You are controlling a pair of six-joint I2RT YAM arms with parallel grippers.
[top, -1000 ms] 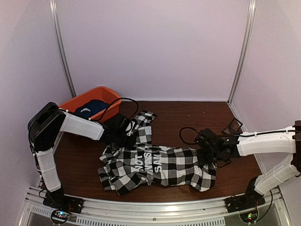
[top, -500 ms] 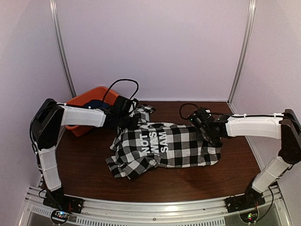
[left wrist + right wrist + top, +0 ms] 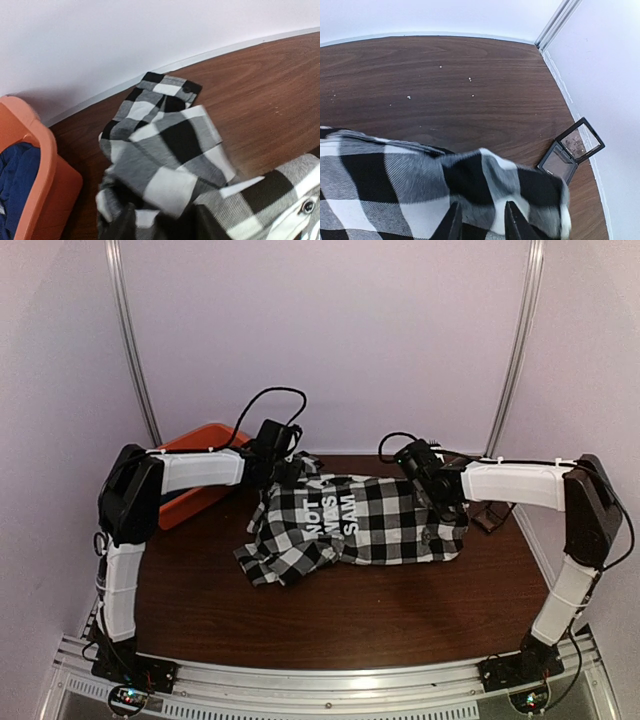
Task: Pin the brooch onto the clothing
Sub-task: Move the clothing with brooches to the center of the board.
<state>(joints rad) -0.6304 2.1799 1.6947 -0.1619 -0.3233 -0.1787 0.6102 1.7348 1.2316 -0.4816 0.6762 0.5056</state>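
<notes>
The clothing, a black-and-white checked shirt (image 3: pixel 385 530) with white letters (image 3: pixel 335 515) printed on the checks, lies spread near the table's back edge. My left gripper (image 3: pixel 278 468) is at the shirt's left end, by the collar. In the left wrist view its jaws (image 3: pixel 165 220) stand apart, with blurred checked cloth (image 3: pixel 165 145) just ahead of them. My right gripper (image 3: pixel 443 502) is at the shirt's right end. Its fingers (image 3: pixel 481 215) are apart too, over a blurred fold of the hem (image 3: pixel 485 180). The brooch is out of view.
An orange bin (image 3: pixel 195 475) stands at the back left and holds a dark blue garment (image 3: pixel 15 185). A small open black case (image 3: pixel 572 150) lies by the right wall, just beyond the hem. The back wall runs close behind the shirt.
Both arms carried the shirt from the table's middle toward the back wall and stretched it flatter. Both grippers went from shut on the cloth to jaws apart.
</notes>
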